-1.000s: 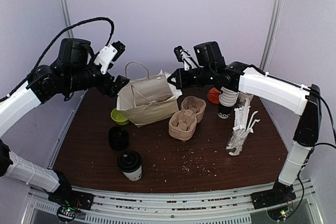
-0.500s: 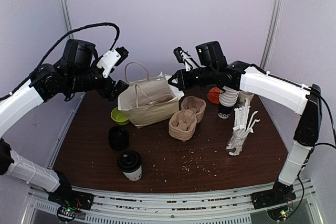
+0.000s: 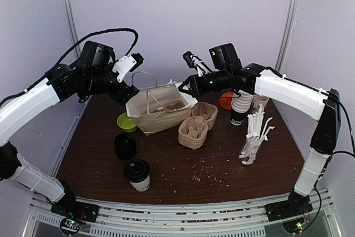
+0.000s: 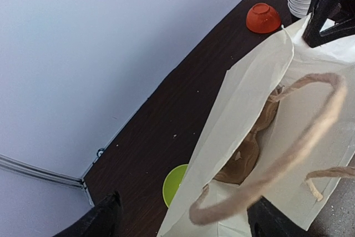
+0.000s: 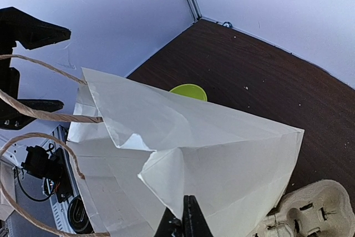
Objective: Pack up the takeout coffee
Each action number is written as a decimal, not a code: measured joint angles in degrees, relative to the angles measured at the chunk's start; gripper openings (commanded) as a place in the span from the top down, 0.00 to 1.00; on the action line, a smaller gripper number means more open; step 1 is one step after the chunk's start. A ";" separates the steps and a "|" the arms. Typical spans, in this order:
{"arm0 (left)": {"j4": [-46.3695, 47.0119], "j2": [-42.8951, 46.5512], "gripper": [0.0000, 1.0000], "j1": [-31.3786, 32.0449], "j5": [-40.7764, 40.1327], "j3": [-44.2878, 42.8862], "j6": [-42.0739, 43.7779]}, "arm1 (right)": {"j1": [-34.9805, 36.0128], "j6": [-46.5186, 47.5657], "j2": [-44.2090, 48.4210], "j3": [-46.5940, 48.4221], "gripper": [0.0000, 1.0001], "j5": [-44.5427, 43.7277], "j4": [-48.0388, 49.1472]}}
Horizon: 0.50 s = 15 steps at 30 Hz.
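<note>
WAITING AT THE FRONT: The takeout coffee (image 3: 137,175), a white paper cup under a black lid, stands upright near the front edge of the dark bench (image 3: 183,178), well apart from both arms; any print on its side is too small to read from above, and neither wrist view shows it. Just behind it sits a short black stack of lids (image 3: 125,146), then a green bowl (image 3: 127,122) partly hidden by the paper bag (image 3: 158,112). The right tool (image 5: 183,220) is pinched together on the bag's rim. The left tool (image 4: 186,215) has its jaws apart, either side of the bag's wall and rope handle (image 4: 288,148); whether they touch the paper cannot be told. A brown shape inside the bag is hard to make out.
</note>
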<state>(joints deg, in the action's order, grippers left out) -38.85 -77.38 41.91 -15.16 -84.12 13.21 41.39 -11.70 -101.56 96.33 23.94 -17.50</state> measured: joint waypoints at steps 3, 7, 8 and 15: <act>0.35 -1.07 0.21 -0.24 0.59 0.00 0.76 | -0.09 0.17 0.00 0.00 1.00 0.74 -0.02; 1.57 -2.36 0.25 -0.24 1.70 0.00 1.75 | -0.13 0.70 0.00 0.00 1.00 1.31 -0.13; 1.88 -2.67 0.28 -0.24 2.08 0.00 1.97 | -0.13 0.81 0.00 0.00 1.00 1.44 -0.17; 3.72 -5.62 0.48 -0.31 3.15 -0.02 3.56 | -0.13 0.96 0.00 0.02 1.00 2.27 -0.57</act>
<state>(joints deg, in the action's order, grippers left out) -35.14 -83.00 41.60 -12.01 -84.14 16.78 41.25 -10.74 -101.56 96.36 26.22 -18.06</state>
